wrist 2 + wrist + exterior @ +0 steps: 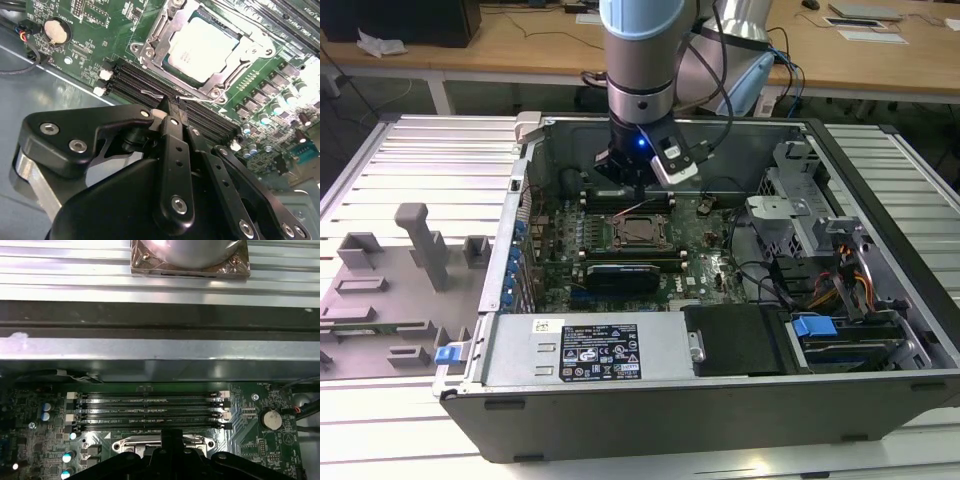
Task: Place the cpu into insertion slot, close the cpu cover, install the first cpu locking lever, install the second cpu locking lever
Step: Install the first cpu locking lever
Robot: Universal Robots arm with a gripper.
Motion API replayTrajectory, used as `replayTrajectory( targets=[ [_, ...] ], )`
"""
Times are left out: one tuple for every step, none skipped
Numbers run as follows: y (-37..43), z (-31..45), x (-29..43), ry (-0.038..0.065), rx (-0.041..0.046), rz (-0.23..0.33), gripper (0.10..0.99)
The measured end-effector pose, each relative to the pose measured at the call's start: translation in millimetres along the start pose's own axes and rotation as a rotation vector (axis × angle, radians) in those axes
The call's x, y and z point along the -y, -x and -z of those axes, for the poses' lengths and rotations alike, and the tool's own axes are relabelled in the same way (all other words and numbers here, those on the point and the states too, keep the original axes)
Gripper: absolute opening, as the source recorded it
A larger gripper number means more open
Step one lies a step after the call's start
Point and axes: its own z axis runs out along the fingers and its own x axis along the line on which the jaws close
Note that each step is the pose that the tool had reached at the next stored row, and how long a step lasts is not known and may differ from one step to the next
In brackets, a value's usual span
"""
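Right, counts first: one cpu (200, 47), sitting in the one insertion slot (642, 232) on the green board inside the open case (720, 400). One cpu cover (159, 31) lies flat over it, and the chip's pale face shows through the window. Two thin lever wires are visible at the socket's edges. Four black memory slots (150, 412) run just beside the socket, and there is one coin cell (271, 419) on the board. The case sits on the ribbed metal table (410, 150). The arm (638, 60) comes straight down into the case, wrist vertical, and hangs over the memory slots beside the socket. The jaws are pressed together, tips down at one lever wire; cannot tell whether they actually pinch it.
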Motion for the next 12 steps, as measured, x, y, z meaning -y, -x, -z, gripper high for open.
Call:
replayTrajectory(
  targets=[
    [0.1,-1.2,-0.5,0.000,0.0005,-0.002,0.106],
    [0.5,-2.8,-0.9,0.000,0.0012,-0.005,0.106],
    [0.6,-4.6,-1.1,-0.001,0.0018,-0.008,0.106],
    [0.5,-5.8,-1.0,-0.001,0.0020,-0.009,0.106],
    [0.5,-6.7,-0.8,-0.001,0.0023,-0.009,0.106],
    [0.4,-7.5,-0.7,-0.001,0.0035,-0.009,0.106],
    [0.2,-8.6,-0.4,0.000,0.0078,-0.009,0.106],
    [0.2,-10.0,-0.3,0.000,0.0126,-0.008,0.106],
    [0.2,-10.7,-0.6,-0.001,0.0142,-0.008,0.106],
    [0.1,-11.5,-1.4,0.000,0.0150,-0.008,0.106],
    [0.0,-12.3,-2.8,-0.001,0.0153,-0.008,0.106],
    [0.0,-12.9,-4.0,-0.001,0.0155,-0.009,0.106]
  ],
)
